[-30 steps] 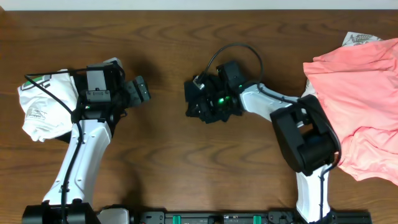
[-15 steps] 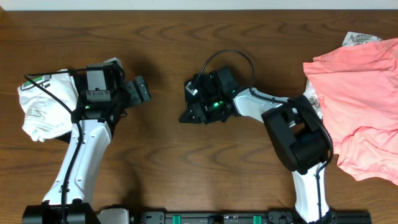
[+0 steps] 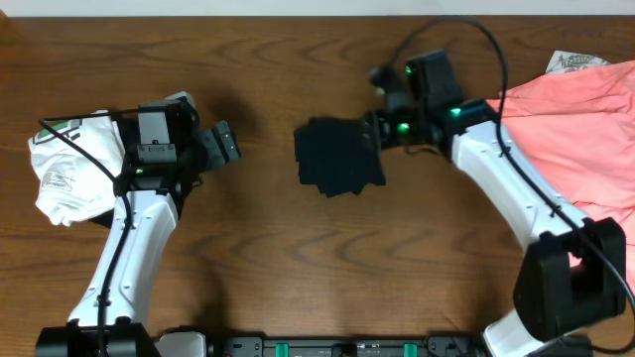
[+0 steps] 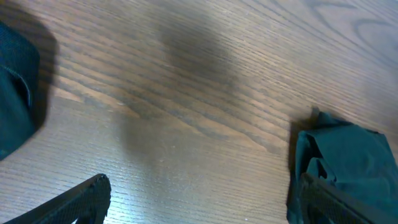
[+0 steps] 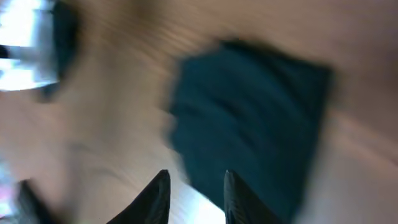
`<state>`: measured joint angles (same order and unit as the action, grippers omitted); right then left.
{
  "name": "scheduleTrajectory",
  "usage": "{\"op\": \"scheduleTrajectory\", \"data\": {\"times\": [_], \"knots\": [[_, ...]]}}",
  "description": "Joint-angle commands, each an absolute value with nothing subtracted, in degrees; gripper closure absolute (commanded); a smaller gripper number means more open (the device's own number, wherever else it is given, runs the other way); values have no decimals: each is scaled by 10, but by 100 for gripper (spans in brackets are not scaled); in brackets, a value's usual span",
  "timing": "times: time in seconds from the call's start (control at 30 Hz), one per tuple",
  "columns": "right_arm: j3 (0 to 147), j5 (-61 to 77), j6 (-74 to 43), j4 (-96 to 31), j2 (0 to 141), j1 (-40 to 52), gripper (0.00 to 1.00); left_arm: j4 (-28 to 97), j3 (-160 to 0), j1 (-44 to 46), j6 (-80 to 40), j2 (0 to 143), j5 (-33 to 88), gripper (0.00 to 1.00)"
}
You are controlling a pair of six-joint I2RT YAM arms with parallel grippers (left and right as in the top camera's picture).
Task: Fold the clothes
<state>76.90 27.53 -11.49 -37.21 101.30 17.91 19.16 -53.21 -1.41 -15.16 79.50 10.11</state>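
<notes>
Wood table [image 3: 258,288]: black shirt [image 3: 337,159] folded, white shirt [image 3: 69,164] print illegible.

Left gripper [image 3: 226,145] wide open, hovering; right gripper [image 5: 194,196] narrowly parted, arm stretched forward.

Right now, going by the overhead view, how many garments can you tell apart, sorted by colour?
Black: 2, the folded black garment in the middle and one under the white garment on the left.
White: 1, the white garment with green print on the left.
Salmon-pink: 1, the salmon-pink heap on the right; it may hold more than one piece.
Pale printed: 1, the pale printed scrap peeking out behind it.
Total: 5
</notes>
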Motion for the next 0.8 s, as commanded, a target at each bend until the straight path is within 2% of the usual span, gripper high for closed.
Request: {"op": "scheduleTrajectory", "data": {"times": [0.0, 0.27, 0.53, 0.7, 0.77], "knots": [[760, 172, -59, -425, 1033, 167, 73, 193, -535, -15, -147, 790, 100, 4], [759, 60, -59, -447, 1058, 166, 64, 208, -535, -15, -149, 790, 175, 3], [759, 70, -60, -431, 1107, 166, 66, 222, -535, 20, -150, 791, 191, 5], [759, 109, -46, -396, 1112, 166, 67, 218, -535, 90, -151, 798, 219, 28], [759, 137, -46, -380, 1112, 166, 67, 218, -535, 118, -151, 808, 219, 41]]}}
